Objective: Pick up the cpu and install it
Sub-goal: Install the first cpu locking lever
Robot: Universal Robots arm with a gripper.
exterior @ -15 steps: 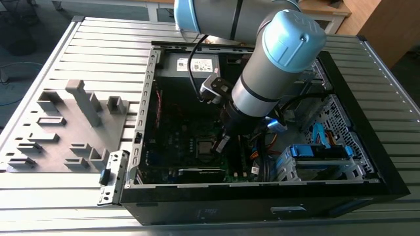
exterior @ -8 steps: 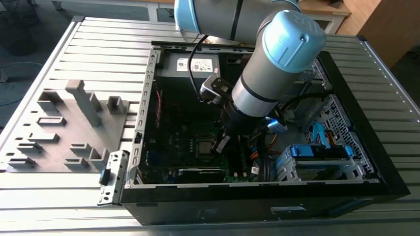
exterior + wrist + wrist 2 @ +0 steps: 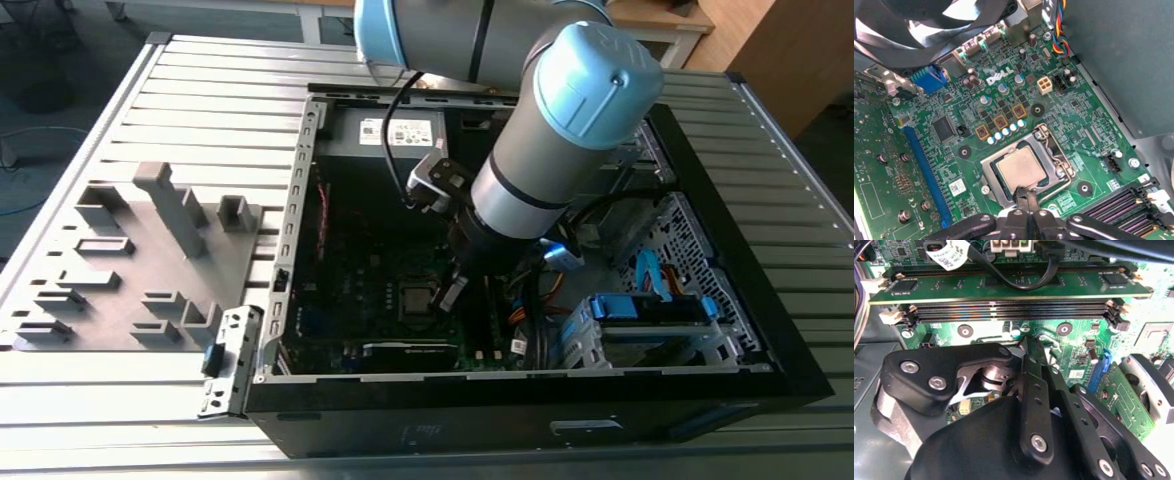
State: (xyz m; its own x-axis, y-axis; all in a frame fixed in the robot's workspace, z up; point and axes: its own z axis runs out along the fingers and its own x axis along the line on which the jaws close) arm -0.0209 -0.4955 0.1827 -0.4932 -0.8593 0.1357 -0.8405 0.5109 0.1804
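In the exterior view, a grey fixture tray (image 3: 140,260) lies on the bench (image 3: 214,90) left of the open computer case (image 3: 300,200). Inside, the cpu (image 3: 1020,168) sits in its motherboard socket (image 3: 1054,150). The end effector (image 3: 1025,194), fingers pinched narrow, touches the cpu's edge, holding nothing.

The cpu (image 3: 1020,169) — a thin square chip with a dull silver-grey top — lies flat in its metal-framed socket, low and centre in the first wrist view, turned slightly askew.
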